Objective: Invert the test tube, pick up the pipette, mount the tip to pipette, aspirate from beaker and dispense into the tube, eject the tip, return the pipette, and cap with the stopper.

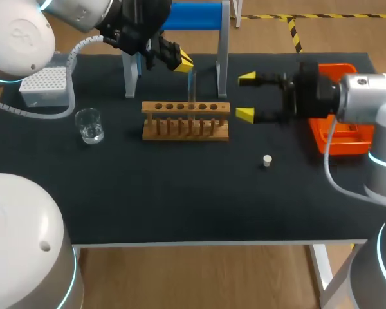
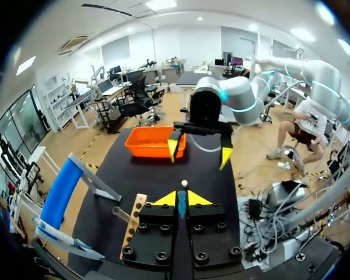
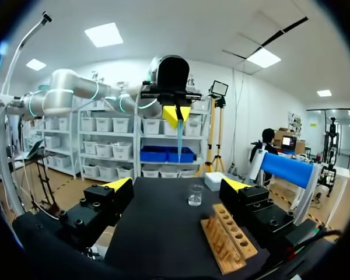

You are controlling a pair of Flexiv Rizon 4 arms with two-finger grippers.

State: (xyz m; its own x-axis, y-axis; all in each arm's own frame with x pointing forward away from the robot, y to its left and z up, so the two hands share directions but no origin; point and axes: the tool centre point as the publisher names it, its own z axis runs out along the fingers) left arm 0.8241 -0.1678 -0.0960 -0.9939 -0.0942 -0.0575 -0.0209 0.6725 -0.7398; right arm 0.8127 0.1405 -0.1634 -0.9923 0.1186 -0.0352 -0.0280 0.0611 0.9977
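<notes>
Head view: my left gripper (image 1: 182, 63) is clamped on a blue pipette tip; the tube stands upright in one of the rack's holes. My right gripper (image 1: 246, 96) stands spread and empty just beside the rack's right end. I'd keep the tip clear of the rack while mounting it on the pipette. I can read no writing anywhere.

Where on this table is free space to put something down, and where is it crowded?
Free: the table in front, between rack and near edge, holding only the stopper; also the gap between beaker and rack. Crowded: behind the rack, where the left gripper holds the blue pipette tip, and beside it, the open right gripper before the orange tray.
</notes>
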